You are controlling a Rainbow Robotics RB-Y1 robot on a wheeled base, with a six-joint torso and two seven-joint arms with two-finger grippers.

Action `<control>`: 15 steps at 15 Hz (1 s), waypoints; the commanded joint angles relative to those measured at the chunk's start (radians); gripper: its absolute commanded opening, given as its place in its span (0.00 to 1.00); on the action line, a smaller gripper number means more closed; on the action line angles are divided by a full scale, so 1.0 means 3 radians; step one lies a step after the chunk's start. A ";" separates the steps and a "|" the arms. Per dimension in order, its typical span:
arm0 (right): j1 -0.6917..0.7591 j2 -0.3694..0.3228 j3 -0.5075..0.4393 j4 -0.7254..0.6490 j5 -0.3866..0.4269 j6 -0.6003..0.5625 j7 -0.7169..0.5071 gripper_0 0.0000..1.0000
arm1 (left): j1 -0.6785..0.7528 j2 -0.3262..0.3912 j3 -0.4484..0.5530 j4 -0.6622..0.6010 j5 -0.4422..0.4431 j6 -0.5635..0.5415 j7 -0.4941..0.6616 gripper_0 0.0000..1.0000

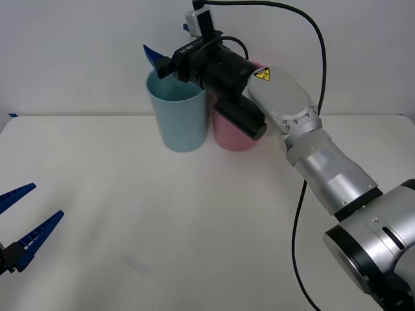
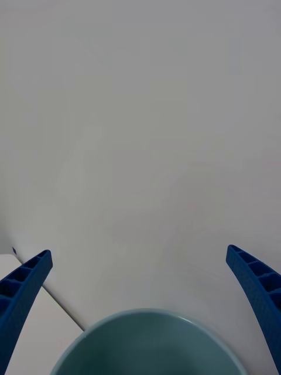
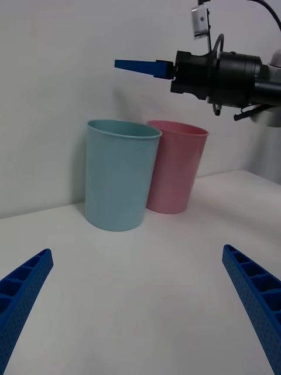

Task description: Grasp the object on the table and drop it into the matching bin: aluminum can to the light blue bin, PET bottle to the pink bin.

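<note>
White wall (image 1: 194, 220) lies bare beyond the right gripper (image 1: 157, 61), spread wide and empty above the light blue bin (image 1: 176, 116), so withdrawing carelessly could clip its rim, while the can has probably dropped inside; the left gripper (image 1: 23, 223) idles open.

The light blue bin (image 1: 176, 116) is a soft, plain blue-green. The pink bin (image 1: 230, 135) beside it is plain pink. The table (image 1: 162, 227) is white. Both tools, the right tool (image 1: 155, 59) and left tool (image 1: 23, 220), have bright blue ribbed fingers (image 3: 26, 287). The right arm (image 1: 311, 149) is black and silver, with a small yellow sticker (image 1: 262, 74).
</note>
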 commanded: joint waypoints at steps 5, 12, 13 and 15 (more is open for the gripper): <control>0.0627 -0.0468 0.0097 -0.0926 -0.0114 -0.0282 -0.0057 1.00 | 0.0000 0.0000 0.0000 0.0000 0.0000 0.0000 0.0000 1.00; 0.1471 -0.1245 0.0046 -0.1949 -0.0467 -0.0808 -0.0057 1.00 | 0.0000 0.0000 0.0000 0.0000 0.0000 0.0000 0.0000 1.00; 0.1624 -0.1317 -0.0072 -0.2061 -0.0478 -0.0972 -0.0052 1.00 | 0.0000 0.0000 0.0000 0.0000 0.0000 0.0000 0.0000 1.00; 0.1951 -0.1414 -0.0328 -0.2281 -0.0483 -0.1248 -0.0036 1.00 | 0.0000 0.0000 0.0000 0.0000 0.0000 0.0000 0.0000 1.00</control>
